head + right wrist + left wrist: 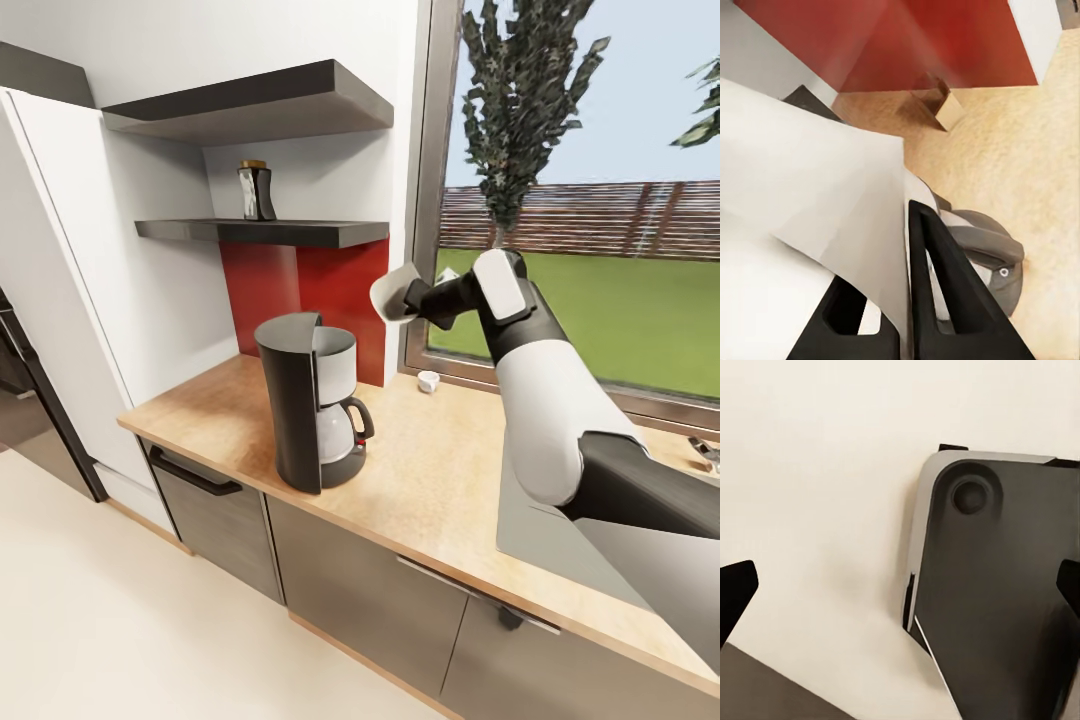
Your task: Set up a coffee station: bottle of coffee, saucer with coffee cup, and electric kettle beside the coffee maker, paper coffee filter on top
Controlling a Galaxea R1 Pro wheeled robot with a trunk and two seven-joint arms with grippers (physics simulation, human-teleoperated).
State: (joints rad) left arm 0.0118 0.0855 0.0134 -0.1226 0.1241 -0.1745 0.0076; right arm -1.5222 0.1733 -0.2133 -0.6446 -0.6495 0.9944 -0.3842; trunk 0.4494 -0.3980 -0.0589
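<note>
The black coffee maker (315, 400) with its glass carafe stands on the wooden countertop (440, 470). Up and to the right of it, my right gripper (415, 300) is shut on a white paper coffee filter (393, 292). In the right wrist view the filter (810, 202) is pinched between the black fingers (945, 285), with the coffee maker (982, 247) below. The dark bottle of coffee (257, 192) stands on the lower kitchen shelf (300, 233). A small white cup (428, 381) sits by the window. My left gripper (900, 585) is open over pale floor.
A tall white cabinet (80, 300) borders the counter's left end. A red backsplash (320, 290) and the window (600, 200) run behind the counter. A grey cooktop (535, 520) lies under my right arm. A dark rounded panel (997, 600) lies below my left gripper.
</note>
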